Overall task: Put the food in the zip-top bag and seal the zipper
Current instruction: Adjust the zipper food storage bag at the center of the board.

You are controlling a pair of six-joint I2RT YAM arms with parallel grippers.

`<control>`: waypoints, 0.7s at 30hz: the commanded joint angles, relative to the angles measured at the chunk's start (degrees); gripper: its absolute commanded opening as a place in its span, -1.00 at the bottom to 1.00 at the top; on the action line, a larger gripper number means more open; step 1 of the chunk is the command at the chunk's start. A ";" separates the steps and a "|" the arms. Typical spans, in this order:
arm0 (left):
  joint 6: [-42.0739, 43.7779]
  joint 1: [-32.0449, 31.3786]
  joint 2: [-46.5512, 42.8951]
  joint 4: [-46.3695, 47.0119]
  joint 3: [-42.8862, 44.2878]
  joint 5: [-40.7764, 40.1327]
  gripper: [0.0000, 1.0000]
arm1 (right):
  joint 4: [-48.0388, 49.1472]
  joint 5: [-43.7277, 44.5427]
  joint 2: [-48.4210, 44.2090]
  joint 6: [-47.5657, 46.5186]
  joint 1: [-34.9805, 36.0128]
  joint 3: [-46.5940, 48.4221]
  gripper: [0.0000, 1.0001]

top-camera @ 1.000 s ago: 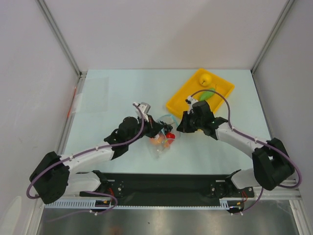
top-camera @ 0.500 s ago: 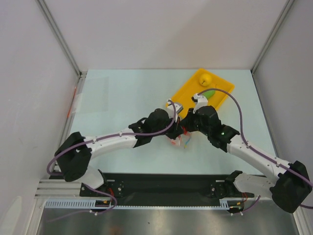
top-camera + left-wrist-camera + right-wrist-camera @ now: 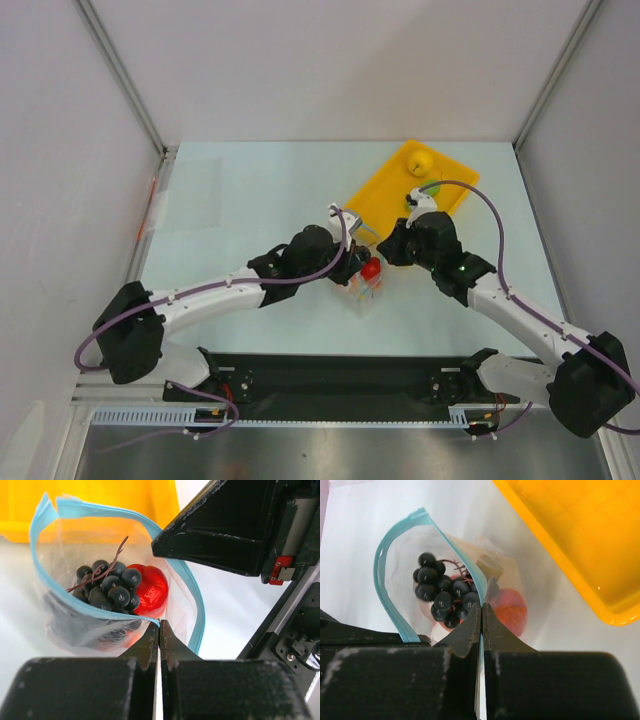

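- While both arms meet near the middle of the surface [image 3: 250,190], the zip-top bag [image 3: 367,287] hangs between them, just off the near-left edge of the yellow tray [image 3: 372,205].
- The left arm's fingers [image 3: 146,645] are closed tight on the near side of the bag's rim, pinching the plastic just below the teal zipper [image 3: 100,511].
- The right arm's fingers [image 3: 468,630] are likewise closed, pinching the opposite side of the rim, so the mouth is held apart in an open loop.
- Inside the bag lie a black grape bunch [image 3: 107,587] and a red fruit [image 3: 152,587], touching each other.
- A yellow fruit [image 3: 421,160] sits in the far corner of the tray, and a green fruit [image 3: 430,188] lies partly hidden behind the right arm.
- The relation that matters: the leftover fruit lies beyond the bag, toward the far-right corner of the surface, on the right arm's side.
- The right arm is plainly the nearer one, but it would have to let go of the rim to reach the tray.
- The zipper's long axis, once flattened, would probably run crosswise to the line from one pinch to the other.
- Whether the bag's bottom rests on the surface cannot be told.
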 commanded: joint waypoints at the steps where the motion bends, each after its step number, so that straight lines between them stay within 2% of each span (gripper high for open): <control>1: 1.41 0.62 -2.22 -0.43 2.54 -0.97 -0.99 | 3.72 -0.03 -1.56 2.49 0.20 -1.03 -1.00; 6: -0.27 3.34 -2.22 -4.39 3.61 0.26 -0.99 | 6.88 2.43 -4.55 5.22 0.73 -4.28 -1.00; 9: -1.15 4.92 -3.10 -4.57 3.26 1.56 -0.86 | 7.15 4.61 -3.85 4.70 2.74 -4.55 -1.00; 12: 0.34 5.02 -4.68 -4.05 2.38 2.45 -0.41 | 7.15 6.83 -2.71 4.43 4.15 -4.11 -0.94; 13: 0.78 4.93 -5.90 -3.26 1.16 2.89 -0.12 | 7.15 7.18 -1.84 4.44 4.16 -4.20 -0.90; 14: 1.14 4.93 -6.70 -3.08 0.45 2.89 0.03 | 7.15 7.27 -1.57 4.52 4.24 -4.20 -0.83; 16: 2.45 4.67 -9.15 -2.82 -1.40 3.16 0.34 | 8.91 7.01 -0.95 3.74 4.16 -4.02 -0.55; 18: 3.51 3.97 -11.09 -2.46 -2.72 3.07 0.42 | 9.00 5.61 -0.86 2.16 4.16 -3.85 -0.15; 21: 4.31 3.26 -14.17 -2.02 -5.09 1.49 0.43 | 7.95 4.11 -1.56 0.05 4.24 -2.80 0.06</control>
